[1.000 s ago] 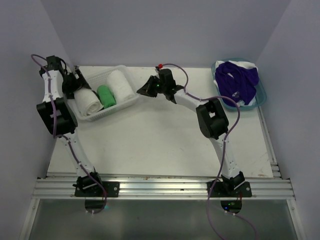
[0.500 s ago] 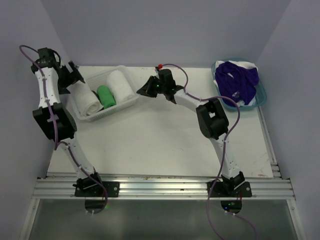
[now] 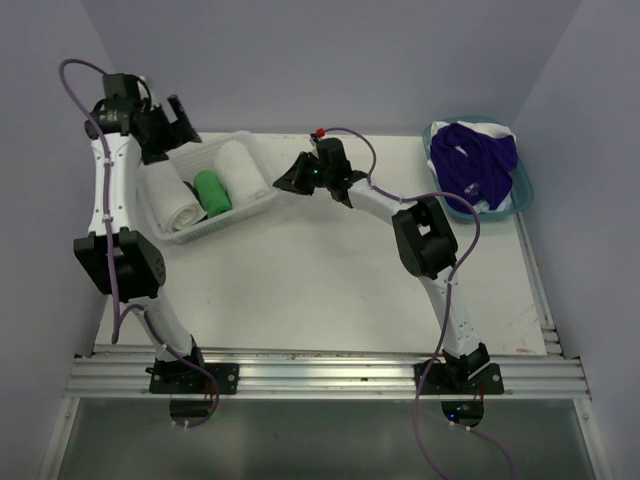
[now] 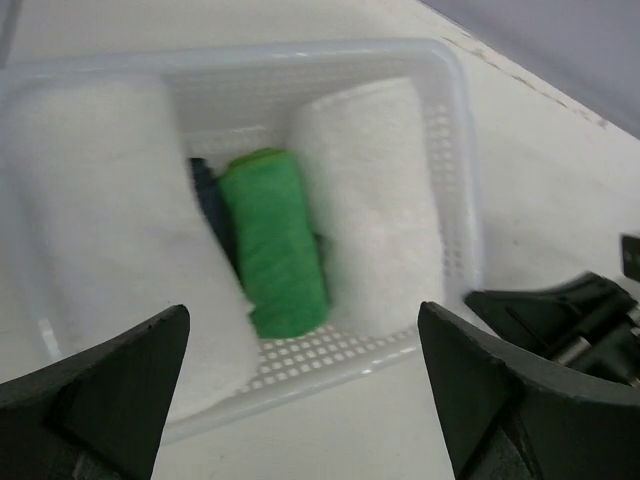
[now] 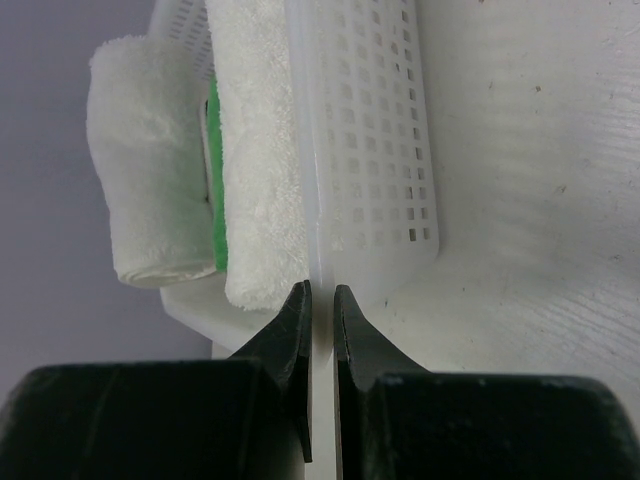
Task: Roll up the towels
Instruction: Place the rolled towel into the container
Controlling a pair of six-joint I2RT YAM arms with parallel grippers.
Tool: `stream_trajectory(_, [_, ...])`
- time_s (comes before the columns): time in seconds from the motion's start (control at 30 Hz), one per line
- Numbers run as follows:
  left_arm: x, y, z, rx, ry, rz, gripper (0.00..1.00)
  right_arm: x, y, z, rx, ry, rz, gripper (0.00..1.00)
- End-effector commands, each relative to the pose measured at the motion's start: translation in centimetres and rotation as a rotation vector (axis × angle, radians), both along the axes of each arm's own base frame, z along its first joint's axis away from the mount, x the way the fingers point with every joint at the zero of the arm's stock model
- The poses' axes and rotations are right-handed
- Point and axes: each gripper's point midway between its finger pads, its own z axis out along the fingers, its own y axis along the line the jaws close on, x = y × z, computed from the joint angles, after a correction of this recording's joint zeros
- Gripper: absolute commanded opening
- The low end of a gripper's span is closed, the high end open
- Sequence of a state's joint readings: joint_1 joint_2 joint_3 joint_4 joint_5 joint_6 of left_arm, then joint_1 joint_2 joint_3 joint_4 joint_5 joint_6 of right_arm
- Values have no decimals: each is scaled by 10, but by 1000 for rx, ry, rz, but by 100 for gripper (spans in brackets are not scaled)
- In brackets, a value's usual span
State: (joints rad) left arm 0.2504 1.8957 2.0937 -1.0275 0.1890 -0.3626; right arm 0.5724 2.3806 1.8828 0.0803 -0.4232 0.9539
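Towels (image 3: 240,172) lie rolled in the white basket (image 3: 262,205) at the far left of the table (image 3: 330,290). The top view shows two white rolls with a green roll (image 3: 212,193) between them. The left wrist view adds a dark navy towel (image 4: 207,200) wedged beside the green one, barely visible from above. Only the top view shows the purple towel (image 3: 478,160), heaped unrolled over white cloth in the light blue tub (image 3: 528,188) at the far right corner. The left gripper (image 3: 168,122) hangs above the basket's far left corner, its fingers (image 4: 110,390) spread wide with nothing between them. The right gripper (image 3: 288,180) sits at the basket's right end. Its wrist view shows what the top view cannot: the fingers (image 5: 290,330) pinch the basket's thin rim. The basket sits near the back wall and the table's left edge. The broadest bare stretch of table lies in front of it, between the two arms.
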Motion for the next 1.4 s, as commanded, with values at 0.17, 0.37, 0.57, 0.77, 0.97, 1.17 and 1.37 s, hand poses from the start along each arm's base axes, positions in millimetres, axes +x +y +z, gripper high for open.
stream_trajectory(0.17, [10, -84, -51, -170, 27, -164, 99, -28, 4, 9, -48, -20, 75, 0])
stream_trajectory(0.37, [-6, -69, -99, -112, 172, -112, 98, -28, 4, 10, -45, -20, 74, 0])
stream_trajectory(0.57, [-32, -38, -126, 15, 270, -22, 98, -29, 4, 7, -52, -12, 75, 0])
stream_trajectory(0.77, [-30, -43, -127, -27, 257, -48, 97, -30, 0, 12, -55, -23, 65, 0])
stream_trajectory(0.97, [-17, -60, -68, -57, 103, -114, 100, -28, -17, 44, -113, -85, 39, 62])
stream_trajectory(1.17, [-23, -67, 1, -17, -57, -136, 100, -10, -90, 78, -307, -164, -139, 90])
stream_trajectory(1.37, [-36, -89, 37, 36, -156, -192, 100, -11, -182, 89, -558, -181, -320, 93])
